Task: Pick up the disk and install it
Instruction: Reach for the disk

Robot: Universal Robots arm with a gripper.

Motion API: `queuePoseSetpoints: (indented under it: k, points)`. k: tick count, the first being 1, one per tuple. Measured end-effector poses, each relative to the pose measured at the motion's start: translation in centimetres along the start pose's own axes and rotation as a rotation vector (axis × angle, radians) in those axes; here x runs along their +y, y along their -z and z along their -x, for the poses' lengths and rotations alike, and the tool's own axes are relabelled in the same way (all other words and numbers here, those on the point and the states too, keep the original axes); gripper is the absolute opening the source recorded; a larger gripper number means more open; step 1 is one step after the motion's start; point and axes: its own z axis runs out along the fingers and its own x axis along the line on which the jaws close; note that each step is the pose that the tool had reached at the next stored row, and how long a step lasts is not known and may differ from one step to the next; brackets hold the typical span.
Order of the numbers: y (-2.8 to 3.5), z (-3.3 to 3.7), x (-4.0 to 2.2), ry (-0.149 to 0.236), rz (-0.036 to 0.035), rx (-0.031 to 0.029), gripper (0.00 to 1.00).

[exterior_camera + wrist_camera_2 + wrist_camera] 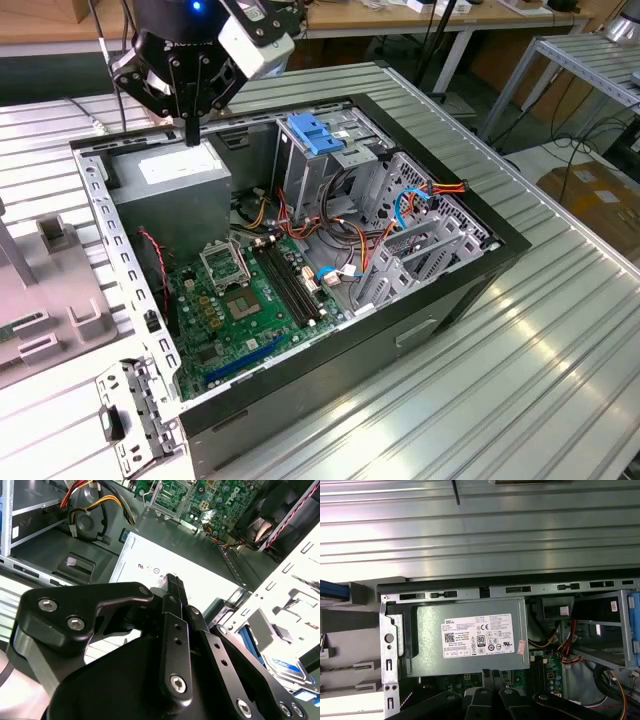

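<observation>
The gripper (192, 132) is clenched on nothing, its tips pressed together just above the power supply (172, 175). The supply sits in the corner of the open case (420, 320) toward the exterior view's left. The case lies on the ribbed desk (540, 400). In the second wrist view the disk (286, 666), silver with a blue band, lies outside the case wall, apart from the gripper.
</observation>
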Motion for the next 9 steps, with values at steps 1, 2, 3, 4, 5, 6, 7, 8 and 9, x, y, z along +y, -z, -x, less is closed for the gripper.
queuePoseSetpoints:
  k: [1,2,3,4,5,6,7,8,9]
  points:
    - [0.00,-0.02,0.00,0.000,0.0000,0.0000,0.11]
    - [0.00,-0.04,0.00,0.000,0.0001,0.0000,0.11]
    - [0.00,-0.06,0.00,0.000,0.0000,0.0000,0.11]
    - [0.00,-0.08,0.00,0.000,0.0000,0.0000,0.11]
    - [0.00,-0.10,-0.01,0.000,0.0000,0.0000,0.11]
    - [0.00,-0.12,-0.01,0.000,0.0000,0.0000,0.11]
    - [0.00,-0.17,-0.01,0.000,0.0001,-0.0001,0.11]
    - [0.00,-0.19,-0.01,0.000,0.0001,0.0000,0.11]
    - [0.00,-0.22,-0.02,0.000,0.0001,-0.0001,0.11]
